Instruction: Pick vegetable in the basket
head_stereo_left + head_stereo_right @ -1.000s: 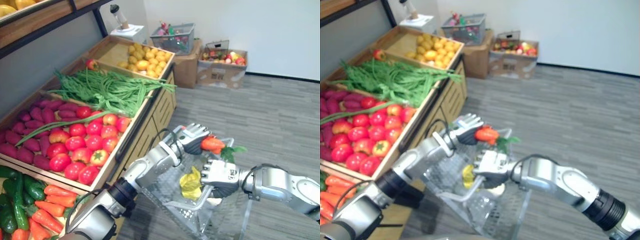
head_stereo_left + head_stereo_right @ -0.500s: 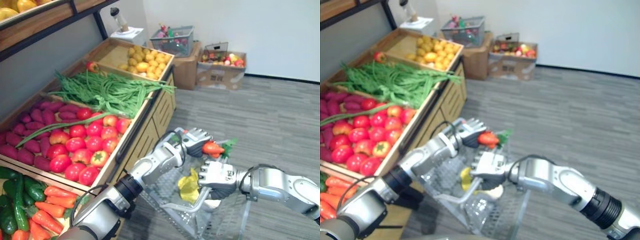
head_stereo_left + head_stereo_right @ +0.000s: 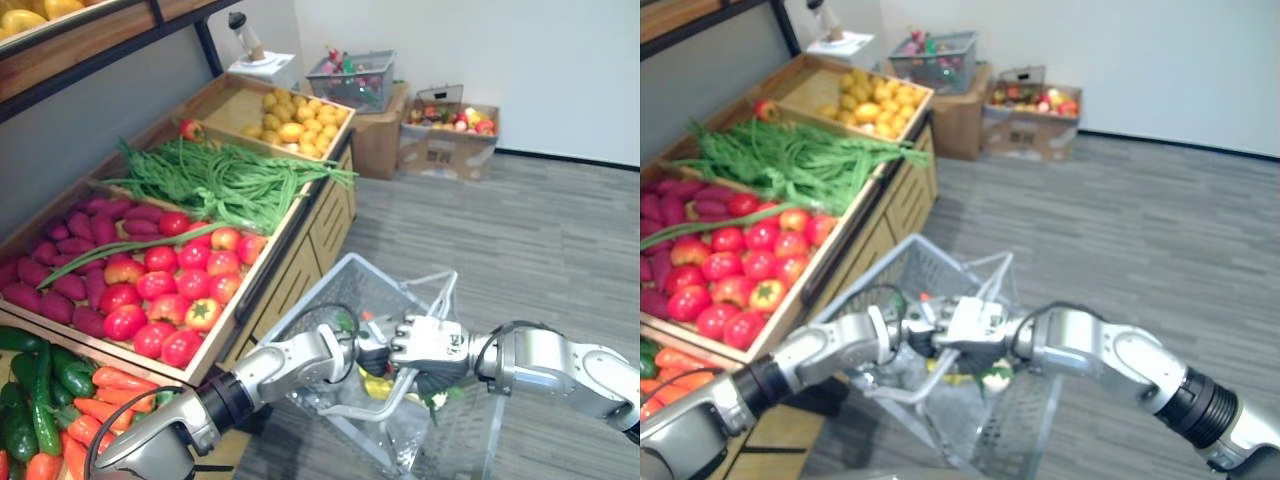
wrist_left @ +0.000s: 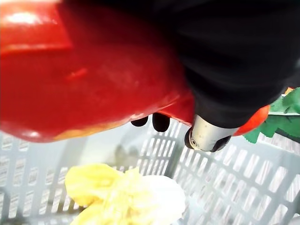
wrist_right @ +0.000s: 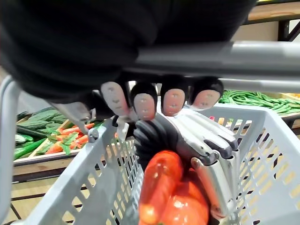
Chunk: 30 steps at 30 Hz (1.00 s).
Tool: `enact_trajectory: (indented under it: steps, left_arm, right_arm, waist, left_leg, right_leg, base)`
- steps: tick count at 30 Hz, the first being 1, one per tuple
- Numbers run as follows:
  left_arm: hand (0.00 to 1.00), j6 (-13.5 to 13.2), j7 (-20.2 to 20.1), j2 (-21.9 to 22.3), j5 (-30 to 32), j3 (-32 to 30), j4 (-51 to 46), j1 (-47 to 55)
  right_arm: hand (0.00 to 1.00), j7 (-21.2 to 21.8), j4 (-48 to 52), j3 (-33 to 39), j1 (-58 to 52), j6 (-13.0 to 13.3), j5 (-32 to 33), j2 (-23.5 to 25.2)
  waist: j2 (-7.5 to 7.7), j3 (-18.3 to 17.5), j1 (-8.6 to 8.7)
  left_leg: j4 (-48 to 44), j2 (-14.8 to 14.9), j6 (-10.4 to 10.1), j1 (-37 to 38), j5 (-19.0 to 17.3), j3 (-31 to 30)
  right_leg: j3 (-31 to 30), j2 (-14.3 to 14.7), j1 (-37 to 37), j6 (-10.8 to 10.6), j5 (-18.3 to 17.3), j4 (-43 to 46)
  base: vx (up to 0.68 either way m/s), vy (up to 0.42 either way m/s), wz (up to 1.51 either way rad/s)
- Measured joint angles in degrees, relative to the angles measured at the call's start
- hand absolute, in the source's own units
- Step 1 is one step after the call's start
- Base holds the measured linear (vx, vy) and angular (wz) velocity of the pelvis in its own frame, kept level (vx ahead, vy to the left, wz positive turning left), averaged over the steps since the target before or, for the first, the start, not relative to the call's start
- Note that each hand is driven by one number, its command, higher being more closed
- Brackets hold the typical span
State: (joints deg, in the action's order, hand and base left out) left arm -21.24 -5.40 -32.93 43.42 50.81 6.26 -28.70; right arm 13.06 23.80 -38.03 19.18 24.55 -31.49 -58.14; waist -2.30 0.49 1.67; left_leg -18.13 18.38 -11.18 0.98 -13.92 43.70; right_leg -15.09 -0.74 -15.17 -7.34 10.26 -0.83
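Grey carpet floor (image 3: 560, 250) lies under a pale grey mesh basket (image 3: 335, 295) close in front, beside a wooden produce stand (image 3: 300, 250). The right hand (image 3: 430, 345) holds the basket up, its fingers (image 5: 140, 105) curled round the handle (image 5: 211, 54). The left hand (image 5: 199, 131) reaches down inside the basket walls, its fingers curled round the vegetable (image 5: 164, 187). It is a bunch of glossy orange-red pieces, smooth and rounded, with green leaves (image 4: 281, 117) at one end. It hangs in the hand above a crumpled yellow item (image 4: 126, 197) lying on the basket's bottom, apart from it. On the stand, the nearest bin holds carrots (image 3: 95, 400) and cucumbers (image 3: 20, 400). The next bin has red tomatoes (image 3: 170, 290) and purple sweet potatoes (image 3: 70, 250). Beyond these lie a heap of green beans (image 3: 220, 180) and then a bin of yellow produce (image 3: 290, 120). By the far wall stand cardboard boxes (image 3: 445, 145) and a second grey basket (image 3: 350, 80), both with mixed produce.
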Motion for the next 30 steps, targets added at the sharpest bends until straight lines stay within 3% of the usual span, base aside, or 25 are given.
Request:
enact_trajectory:
  steps: [24,30]
  left_arm:
    - [0.0,0.8,-2.2,-2.4,0.0,-2.5,-6.7,0.4]
    - [0.0,1.9,-1.7,-3.3,-3.1,-8.4,-13.6,2.6]
  right_arm:
    - [1.0,0.0,-0.1,6.3,-8.2,-0.1,0.5,0.7]
    - [1.0,0.0,-0.2,10.0,-12.8,-0.1,0.2,0.7]
  waist:
    - [0.68,0.4,-0.16]
    - [0.72,0.5,-0.23]
  left_leg:
    - [-0.1,-0.8,0.6,-1.9,0.3,-3.5]
    - [0.0,-1.1,0.9,-2.8,0.6,-4.9]
  right_leg:
    - [3.0,-1.6,0.3,-0.1,-0.3,-0.1]
    - [4.4,-2.2,0.4,0.0,-0.5,-0.1]
  base:
    - [-0.02,-0.024,0.06]
    - [-0.02,-0.031,0.12]
